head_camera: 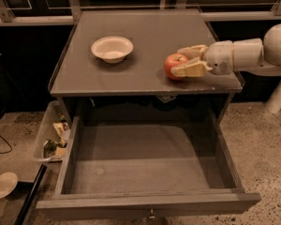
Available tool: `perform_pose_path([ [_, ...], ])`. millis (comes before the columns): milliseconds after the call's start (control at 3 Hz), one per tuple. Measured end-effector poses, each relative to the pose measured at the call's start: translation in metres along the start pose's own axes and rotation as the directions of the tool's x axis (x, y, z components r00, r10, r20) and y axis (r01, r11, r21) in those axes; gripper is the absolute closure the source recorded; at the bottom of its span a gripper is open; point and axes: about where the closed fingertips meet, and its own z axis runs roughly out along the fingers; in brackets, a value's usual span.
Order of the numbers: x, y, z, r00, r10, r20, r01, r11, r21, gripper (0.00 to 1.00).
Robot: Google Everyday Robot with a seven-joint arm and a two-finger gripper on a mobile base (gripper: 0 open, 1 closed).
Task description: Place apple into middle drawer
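Apple (pixel 173 65) clasped by claw (pixel 177 62), over cabinet top (pixel 140 76), middle drawer (pixel 145 204) open

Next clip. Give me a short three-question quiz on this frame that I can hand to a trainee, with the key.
1. True or false: the gripper is over the right front of the cabinet top, closed on the apple.
2. The middle drawer is: A. shut; B. pulled out toward the camera; C. taken out and lying on the floor.
3. What stands on the cabinet top to the left of the apple?

Key: 1. True. 2. B. 3. The white bowl.
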Motion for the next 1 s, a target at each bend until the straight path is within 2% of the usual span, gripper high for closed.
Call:
perform_pose_path([
  [667,0.026,0.045,-0.028,1.0,0.0,-0.024,0.002,0.998,0.063,1.0],
  [1000,0.023,0.045,-0.029,1.0,0.0,-0.024,0.002,0.998,0.063,1.0],
])
